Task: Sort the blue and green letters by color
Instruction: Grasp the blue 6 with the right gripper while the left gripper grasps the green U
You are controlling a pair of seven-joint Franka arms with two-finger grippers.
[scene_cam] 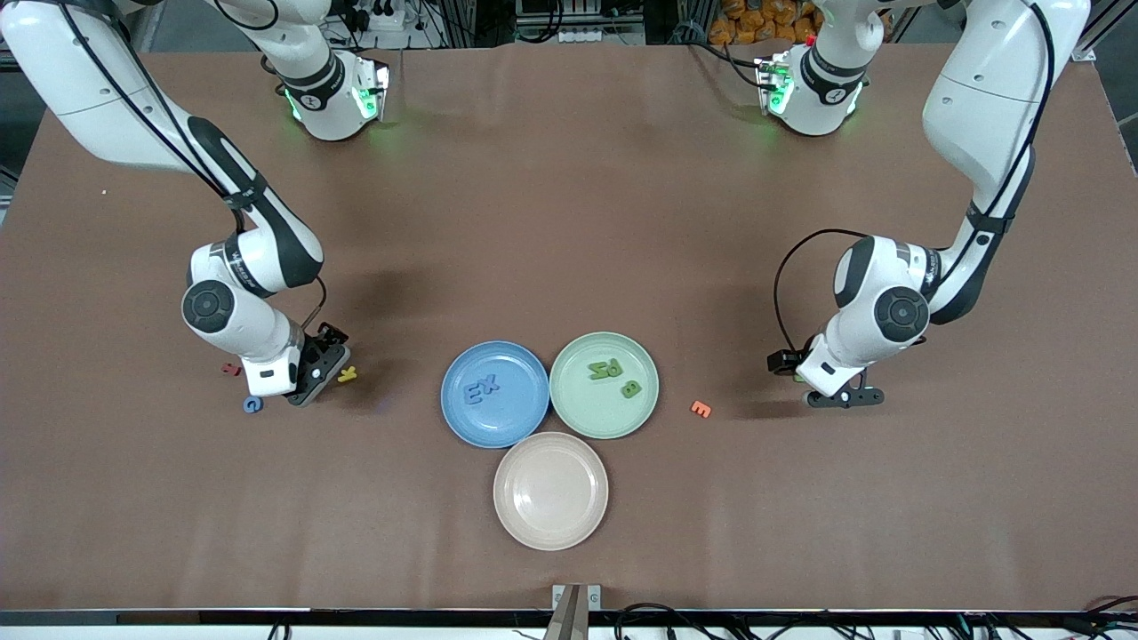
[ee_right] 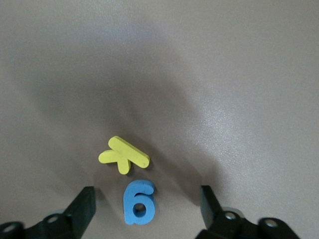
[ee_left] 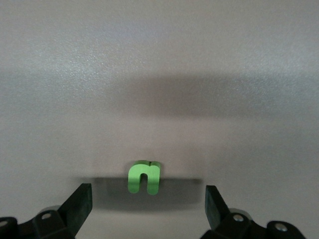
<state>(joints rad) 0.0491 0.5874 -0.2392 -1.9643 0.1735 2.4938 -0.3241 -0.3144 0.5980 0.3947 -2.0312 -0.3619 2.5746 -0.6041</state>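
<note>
Blue and green were already partly sorted: the blue plate (scene_cam: 495, 394) held the E (scene_cam: 474, 390) and X (scene_cam: 490, 385), and the green plate (scene_cam: 604, 385), touching it on the side toward the left arm's end of the table, held three green letters, among them a B (scene_cam: 630, 388). A white plate (scene_cam: 550, 491), nearer the front camera than the blue plate, lay bare.

Well away from the blue plate, toward the right arm's end, the right gripper (scene_cam: 307, 378) stood low over the table with its fingers spread wide. In its wrist view a small blue g (ee_right: 138, 202) lay between the fingers, with a yellow letter (ee_right: 123, 155) just beside it. A red letter (scene_cam: 231, 369) lay close by. The step looked like picking up the g; closing squarely on it alone, without nudging the yellow piece, would matter most, and a flat, thin letter would likely need the fingertips right down at the cloth.

Toward the other end from the blue plate, the left gripper (scene_cam: 845, 397) hung low, fingers spread, with a green u (ee_left: 144, 177) lying between them, untouched. An orange letter (scene_cam: 701, 409) lay between it and the green plate.

A brown cloth covered the table (scene_cam: 569, 178); cables and racks showed at its edge by the arm bases.
</note>
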